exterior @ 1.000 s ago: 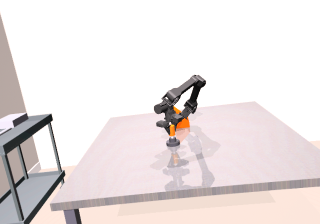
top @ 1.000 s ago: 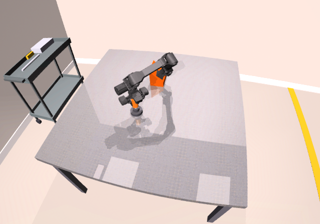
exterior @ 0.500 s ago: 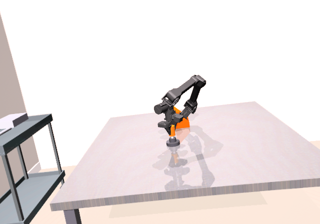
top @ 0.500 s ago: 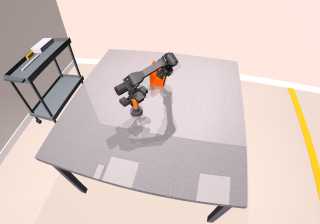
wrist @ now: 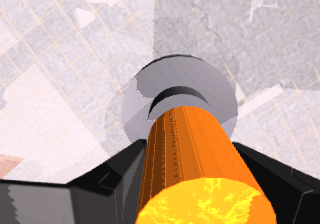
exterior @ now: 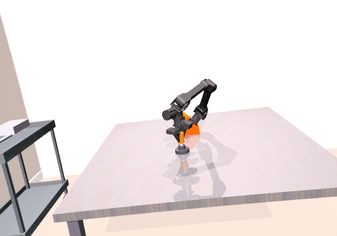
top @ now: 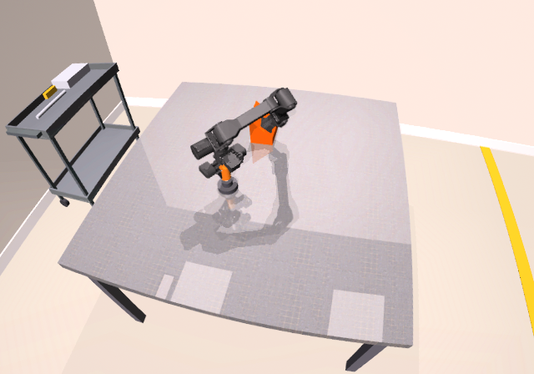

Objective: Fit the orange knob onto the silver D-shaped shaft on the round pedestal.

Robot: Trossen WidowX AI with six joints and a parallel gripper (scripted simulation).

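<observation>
The orange knob (top: 224, 173) (exterior: 181, 137) (wrist: 192, 149) is upright, directly over the dark round pedestal (top: 227, 189) (exterior: 181, 150) (wrist: 175, 74). In the exterior view a small piece of the silver shaft (exterior: 181, 145) shows between the knob's lower end and the pedestal, so the knob is not down on it. My gripper (exterior: 180, 138) is shut on the knob, with a finger on each side of it in the wrist view. The knob's underside hole and the shaft's flat side are hidden, so I cannot tell how they line up.
An orange block (top: 262, 134) (exterior: 192, 129) stands at the arm's base, behind the pedestal. The grey table (top: 345, 180) (exterior: 258, 157) carries shadows and reflections of the arm. A cart (top: 73, 111) (exterior: 29, 135) stands off the table's left side.
</observation>
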